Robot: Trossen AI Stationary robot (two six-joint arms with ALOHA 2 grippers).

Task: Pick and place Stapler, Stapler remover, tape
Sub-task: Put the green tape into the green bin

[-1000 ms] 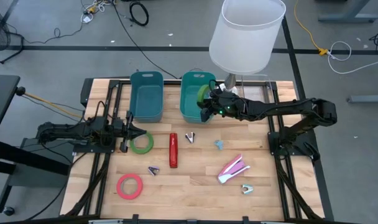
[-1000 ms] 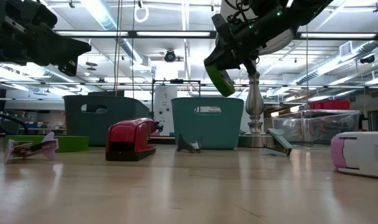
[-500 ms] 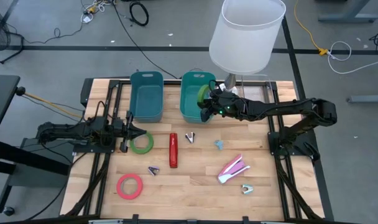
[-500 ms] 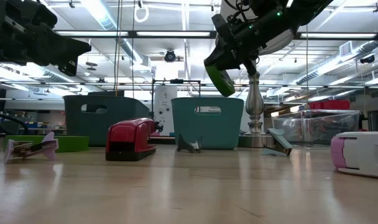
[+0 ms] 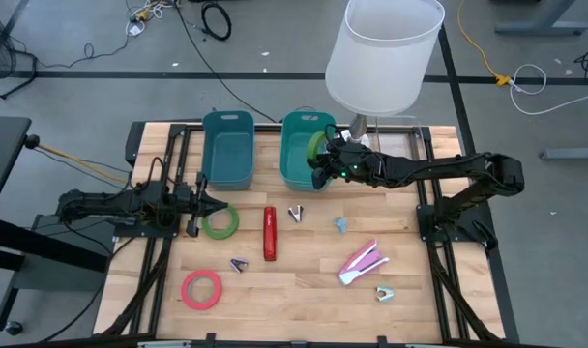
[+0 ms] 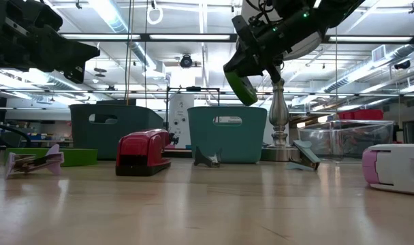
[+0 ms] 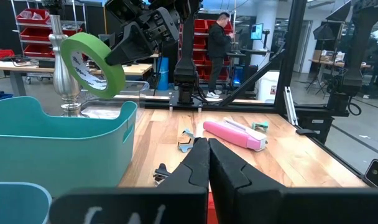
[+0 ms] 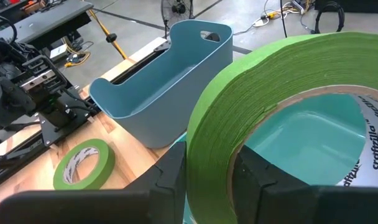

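The right pincer (image 5: pixel 320 162) grips a green tape roll (image 5: pixel 316 145) (held tilted) above the teal bin (image 5: pixel 292 164).

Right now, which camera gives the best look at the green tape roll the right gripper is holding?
The right wrist view: the held green tape roll fills it, clamped in the right gripper above the teal bin. The left wrist view shows the whole roll, smaller. The low view shows it edge-on; the high view shows only a sliver.

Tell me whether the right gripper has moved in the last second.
No. The right gripper stays above the right teal bin, holding the green tape roll at the same spot.
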